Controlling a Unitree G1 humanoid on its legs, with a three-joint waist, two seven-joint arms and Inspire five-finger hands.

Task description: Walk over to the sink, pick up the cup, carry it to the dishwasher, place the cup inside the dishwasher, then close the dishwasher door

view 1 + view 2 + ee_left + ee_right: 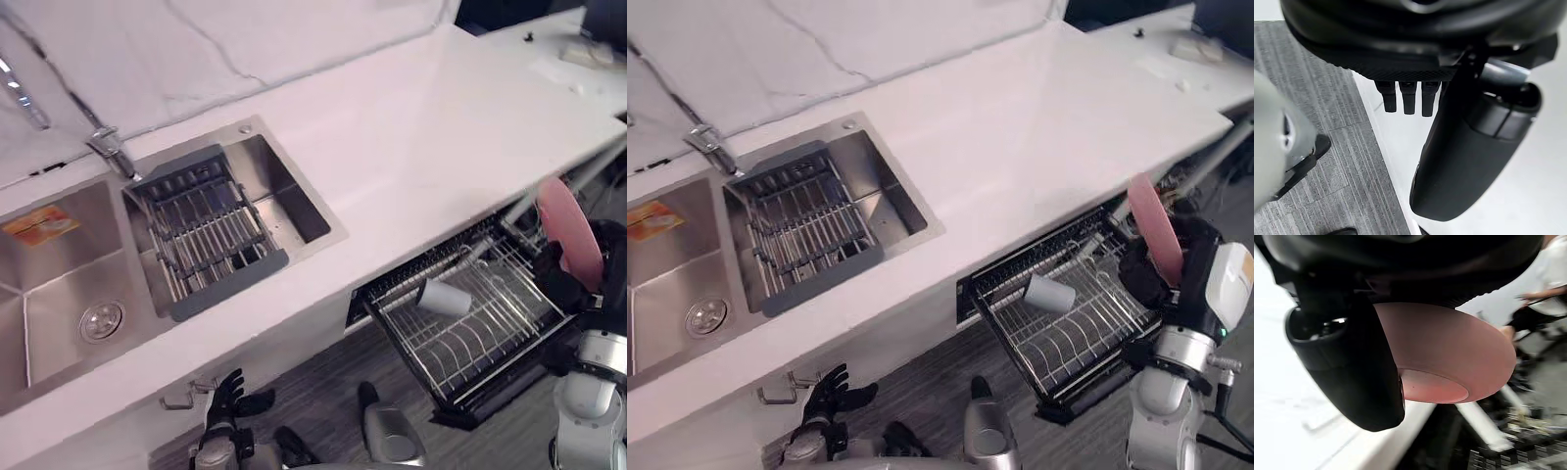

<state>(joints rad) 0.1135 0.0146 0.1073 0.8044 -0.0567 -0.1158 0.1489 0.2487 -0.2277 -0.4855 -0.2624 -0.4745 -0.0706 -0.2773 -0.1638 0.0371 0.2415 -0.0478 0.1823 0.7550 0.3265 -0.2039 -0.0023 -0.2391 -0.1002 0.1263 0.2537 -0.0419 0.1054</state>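
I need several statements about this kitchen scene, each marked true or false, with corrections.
1. The right hand holds a pink dish. True.
2. A cup lies on its side in the dishwasher rack. True.
3. The dishwasher rack is pushed in. False: it is pulled out.
4. The left hand grips a cup. False: it hangs low, fingers spread, holding nothing.
5. The grey drainer stands on the counter. False: it sits in the sink.
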